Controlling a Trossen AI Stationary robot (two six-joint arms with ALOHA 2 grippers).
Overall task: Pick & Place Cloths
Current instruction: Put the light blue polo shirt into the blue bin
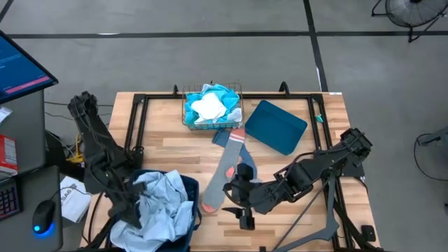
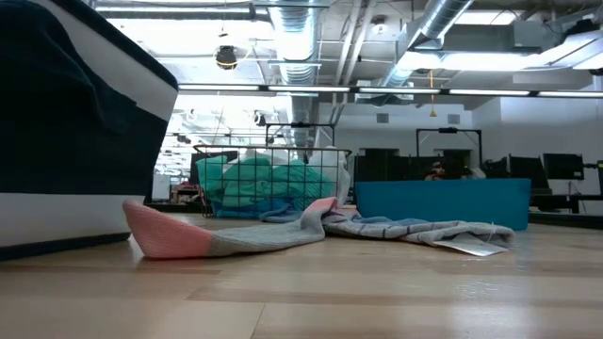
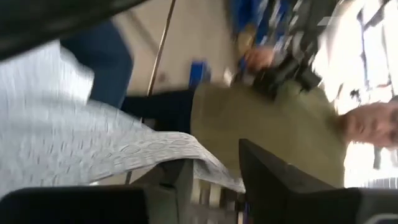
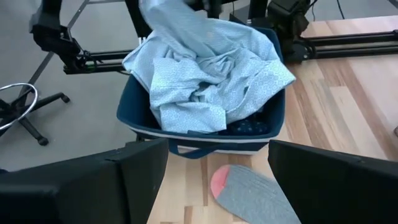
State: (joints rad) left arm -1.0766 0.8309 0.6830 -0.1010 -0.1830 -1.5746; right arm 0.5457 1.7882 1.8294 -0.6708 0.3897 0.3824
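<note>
Above the sock's pink toe, the right gripper hangs with its two dark fingers spread wide and nothing between them; the grey fabric lies just beyond them on the wooden table. At the table's near left corner the left gripper is partly open over the navy bin, with pale blue cloth draped against its fingers; whether it grips the cloth cannot be told. That pale blue garment is heaped in the bin, spilling over its rim, and a navy dotted piece shows beneath it. Print shows on a white paper bag left of the table. Farther back, the sock's leg runs toward a wire basket filled with turquoise and white cloths. Beside the basket lies a teal bin, tilted. In the left wrist view a person in an olive shirt shows beyond the table.
</note>
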